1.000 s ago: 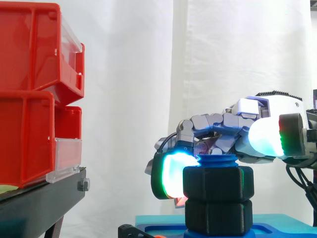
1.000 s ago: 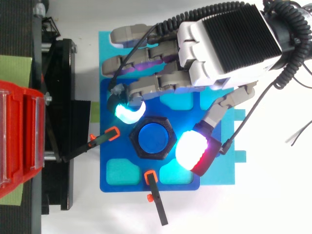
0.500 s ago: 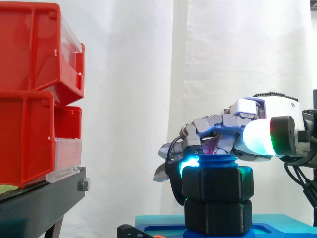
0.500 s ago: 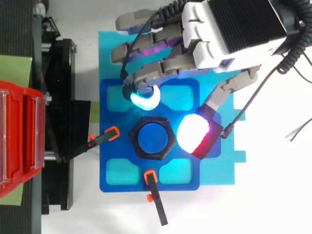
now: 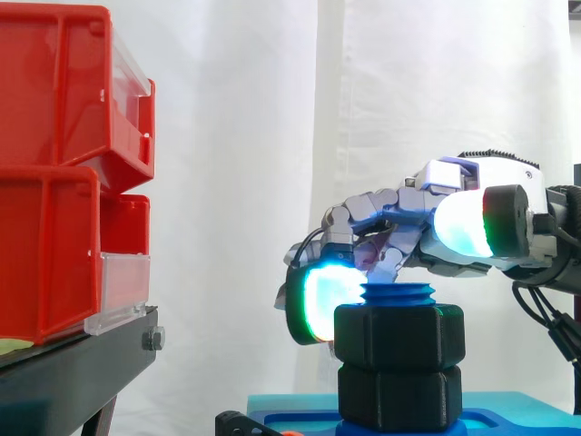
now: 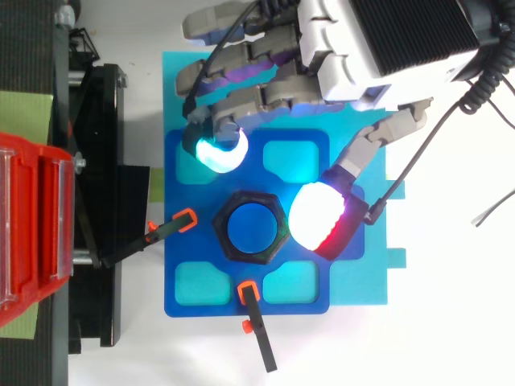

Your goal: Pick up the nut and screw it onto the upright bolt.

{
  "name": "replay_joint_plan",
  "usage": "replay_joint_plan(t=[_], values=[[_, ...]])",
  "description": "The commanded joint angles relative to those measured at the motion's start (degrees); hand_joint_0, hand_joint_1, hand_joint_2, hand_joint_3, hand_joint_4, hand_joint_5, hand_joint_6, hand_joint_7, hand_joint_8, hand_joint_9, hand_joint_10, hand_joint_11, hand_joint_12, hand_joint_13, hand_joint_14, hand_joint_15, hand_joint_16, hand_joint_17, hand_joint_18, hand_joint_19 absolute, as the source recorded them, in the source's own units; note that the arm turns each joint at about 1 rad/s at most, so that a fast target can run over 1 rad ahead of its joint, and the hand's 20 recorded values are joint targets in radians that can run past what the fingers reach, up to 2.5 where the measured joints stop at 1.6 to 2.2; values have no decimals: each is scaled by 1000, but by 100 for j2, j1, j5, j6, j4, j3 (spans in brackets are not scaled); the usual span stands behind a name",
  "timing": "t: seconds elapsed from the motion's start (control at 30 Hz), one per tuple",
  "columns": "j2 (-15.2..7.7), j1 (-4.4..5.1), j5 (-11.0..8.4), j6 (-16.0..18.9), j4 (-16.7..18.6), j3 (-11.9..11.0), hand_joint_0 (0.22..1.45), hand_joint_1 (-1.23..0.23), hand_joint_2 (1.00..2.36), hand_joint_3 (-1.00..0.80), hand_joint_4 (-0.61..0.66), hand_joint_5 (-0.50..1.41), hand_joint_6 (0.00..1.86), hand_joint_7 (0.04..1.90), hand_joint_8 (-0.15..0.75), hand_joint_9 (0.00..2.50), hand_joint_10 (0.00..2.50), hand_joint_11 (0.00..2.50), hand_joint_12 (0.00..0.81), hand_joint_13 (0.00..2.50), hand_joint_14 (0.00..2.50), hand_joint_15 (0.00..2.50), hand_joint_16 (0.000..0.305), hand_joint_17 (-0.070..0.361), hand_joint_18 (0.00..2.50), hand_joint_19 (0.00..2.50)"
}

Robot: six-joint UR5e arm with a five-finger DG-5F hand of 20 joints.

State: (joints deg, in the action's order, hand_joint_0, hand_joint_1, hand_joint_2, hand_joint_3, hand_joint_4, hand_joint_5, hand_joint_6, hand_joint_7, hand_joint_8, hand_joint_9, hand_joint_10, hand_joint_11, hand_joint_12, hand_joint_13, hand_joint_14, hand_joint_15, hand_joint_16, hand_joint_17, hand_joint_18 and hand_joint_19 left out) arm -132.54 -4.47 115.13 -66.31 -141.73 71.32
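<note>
Nut (image 5: 399, 336) already on upright bolt (image 5: 398, 295), sitting above second black hex (image 5: 398, 398). Few blue threads clear above nut. Likely left: more turning; tightness not judgeable.
Hand (image 6: 378, 40) loosely spread, gripping nothing.
Top view: thumb pad (image 6: 320, 221) near nut at 3 o'clock, cyan fingertip (image 6: 216, 153) apart at 11.
Side view: thread height, thumb pad above nut level.

Worktop (image 6: 451, 338), white. Carries a light-blue base sheet (image 6: 169, 117), a dark-blue fixture plate (image 6: 209, 309) lying on it, and a black stand (image 6: 100, 161) along the left.
</note>
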Motion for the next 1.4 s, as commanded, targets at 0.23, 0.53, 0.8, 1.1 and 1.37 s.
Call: replay_joint_plan(t=[0.23, 0.53, 0.8, 1.1, 1.37], values=[[-9, 34, 0, -5, 14, -4, 420, -125, 1000, -500, 185, -133, 501, 630, 197, 465, 0, 0, 334, 26, 0, 0, 48, 109, 0, 0], [0, 104, -26, -14, -21, -4, 401, -74, 1000, -500, 173, -155, 501, 615, 196, 253, 0, 0, 355, 0, 0, 0, 54, 121, 0, 0], [-9, 192, -35, -14, -74, -4, 404, -56, 1000, -500, 191, -130, 501, 622, 200, 301, 0, 0, 355, 0, 0, 0, 55, 123, 0, 0], [0, 253, -52, -49, -276, 5, 424, -66, 1000, -500, 216, -86, 502, 738, 216, 390, 0, 0, 342, 0, 0, 0, 50, 113, 0, 0], [0, 315, -219, -66, -452, 14, 441, -113, 1000, -500, 225, -53, 503, 833, 236, 552, 0, 0, 333, 118, 0, 0, 47, 105, 0, 0]])
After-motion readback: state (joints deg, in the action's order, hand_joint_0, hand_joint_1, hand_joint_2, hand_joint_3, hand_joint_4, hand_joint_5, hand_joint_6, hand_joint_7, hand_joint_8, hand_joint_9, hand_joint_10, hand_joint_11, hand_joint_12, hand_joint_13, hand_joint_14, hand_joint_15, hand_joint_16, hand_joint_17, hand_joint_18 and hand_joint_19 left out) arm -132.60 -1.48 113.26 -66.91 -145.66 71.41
